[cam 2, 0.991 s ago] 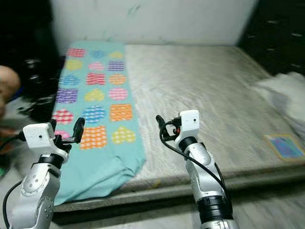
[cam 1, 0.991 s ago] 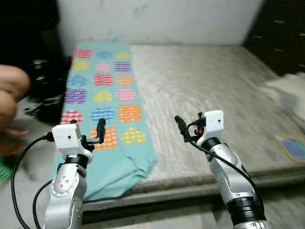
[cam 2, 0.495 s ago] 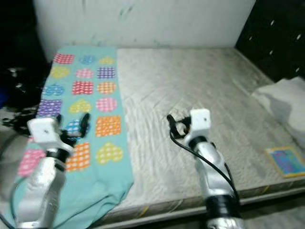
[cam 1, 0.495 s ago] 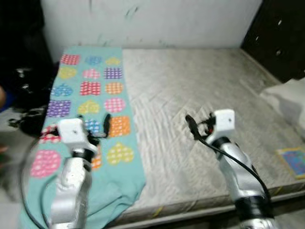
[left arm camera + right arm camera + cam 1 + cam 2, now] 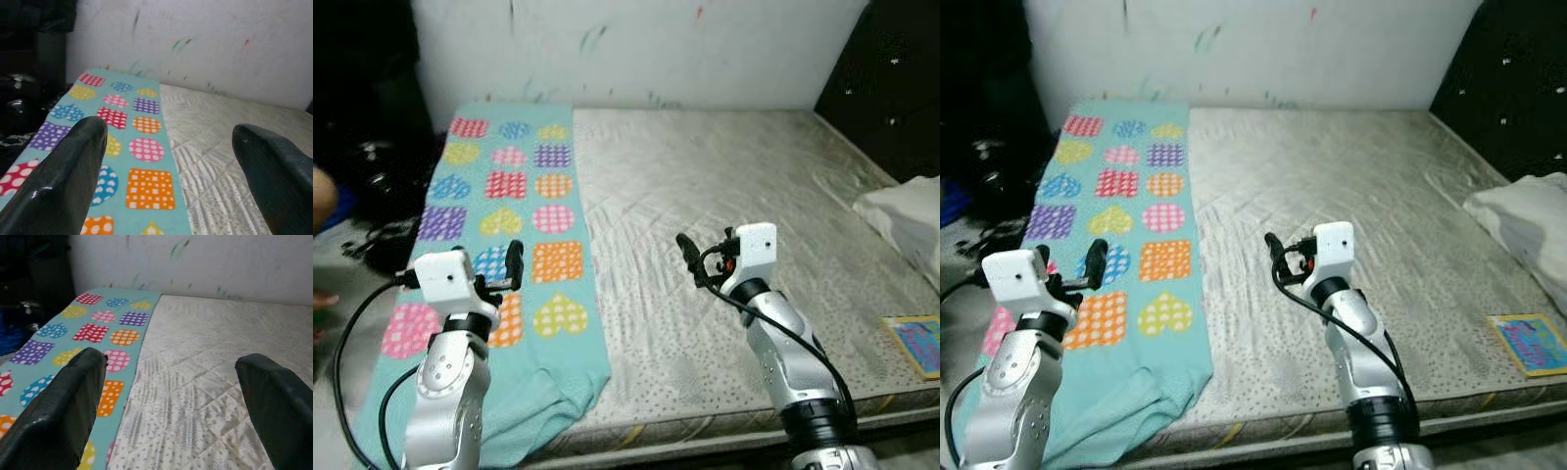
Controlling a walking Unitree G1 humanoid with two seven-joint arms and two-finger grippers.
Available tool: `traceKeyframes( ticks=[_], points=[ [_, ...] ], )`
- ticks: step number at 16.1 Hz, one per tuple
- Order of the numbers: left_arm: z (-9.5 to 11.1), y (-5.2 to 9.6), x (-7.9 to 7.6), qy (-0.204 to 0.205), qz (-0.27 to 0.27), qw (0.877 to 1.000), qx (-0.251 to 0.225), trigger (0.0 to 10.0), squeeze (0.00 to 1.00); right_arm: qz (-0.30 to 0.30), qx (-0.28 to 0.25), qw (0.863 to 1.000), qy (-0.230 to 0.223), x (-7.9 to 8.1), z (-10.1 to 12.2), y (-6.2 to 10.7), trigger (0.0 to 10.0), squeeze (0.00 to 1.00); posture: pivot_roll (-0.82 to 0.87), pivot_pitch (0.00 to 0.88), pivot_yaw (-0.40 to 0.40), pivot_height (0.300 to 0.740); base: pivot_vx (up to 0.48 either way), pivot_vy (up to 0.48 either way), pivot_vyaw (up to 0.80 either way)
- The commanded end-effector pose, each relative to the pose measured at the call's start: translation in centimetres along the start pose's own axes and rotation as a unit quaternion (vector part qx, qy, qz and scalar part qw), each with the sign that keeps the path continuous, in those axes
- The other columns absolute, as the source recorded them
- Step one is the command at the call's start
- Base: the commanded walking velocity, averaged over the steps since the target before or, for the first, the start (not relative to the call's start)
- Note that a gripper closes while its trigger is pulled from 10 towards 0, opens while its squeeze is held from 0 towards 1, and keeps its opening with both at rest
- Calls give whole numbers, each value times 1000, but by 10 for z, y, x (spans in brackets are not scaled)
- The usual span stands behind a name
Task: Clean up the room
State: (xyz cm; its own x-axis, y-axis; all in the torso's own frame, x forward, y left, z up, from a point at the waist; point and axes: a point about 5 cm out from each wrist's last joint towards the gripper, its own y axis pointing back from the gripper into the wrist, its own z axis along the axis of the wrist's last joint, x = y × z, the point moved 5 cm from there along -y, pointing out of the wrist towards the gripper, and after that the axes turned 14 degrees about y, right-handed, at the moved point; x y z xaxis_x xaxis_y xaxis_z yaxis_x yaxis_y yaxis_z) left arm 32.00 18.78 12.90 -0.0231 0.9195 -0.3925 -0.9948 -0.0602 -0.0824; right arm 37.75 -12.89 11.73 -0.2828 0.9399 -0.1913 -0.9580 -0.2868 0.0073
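Observation:
A teal blanket [image 5: 524, 186] printed with coloured hearts and squares lies along the left side of a bare grey mattress [image 5: 734, 176]. Its near end hangs crumpled over the mattress edge. My left gripper [image 5: 515, 262] is raised above the blanket's near part, open and holding nothing. In the left wrist view its fingers [image 5: 73, 166] stand wide apart over the blanket [image 5: 142, 147]. My right gripper [image 5: 686, 253] hovers over the middle of the mattress, also open and holding nothing, and its wrist view shows the mattress [image 5: 205, 357] between the spread fingers [image 5: 73, 396].
A white pillow [image 5: 906, 211] lies at the right edge of the mattress, with a small colourful book [image 5: 918, 343] nearer its front corner. Dark clutter [image 5: 377, 196] sits on the floor to the left, and a person's hand [image 5: 321, 196] shows at the left edge. Dark furniture [image 5: 891, 88] stands at the back right.
The whole view has shifted with the camera. Both arms hold the same raised pose with fingers apart. The person's hand at the left edge shows less than before.

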Motion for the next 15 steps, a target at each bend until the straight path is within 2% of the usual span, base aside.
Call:
traceKeyframes(
  ticks=[1, 15],
  points=[
    [-1, 0, 0, 0, 3, 1000, 2, 10000, 0, 3, -1, 1000, 0, 0, 1, -1, 10000, 0, -2, 32, -78, 740, 0, 424, 0],
    [3, -1, 3, -3, 7, 1000, -1, 10000, 0, 5, -4, 1000, -4, 7, 2, -4, 10000, 0, 7, 50, -73, 740, 0, 464, 0]
  ],
)
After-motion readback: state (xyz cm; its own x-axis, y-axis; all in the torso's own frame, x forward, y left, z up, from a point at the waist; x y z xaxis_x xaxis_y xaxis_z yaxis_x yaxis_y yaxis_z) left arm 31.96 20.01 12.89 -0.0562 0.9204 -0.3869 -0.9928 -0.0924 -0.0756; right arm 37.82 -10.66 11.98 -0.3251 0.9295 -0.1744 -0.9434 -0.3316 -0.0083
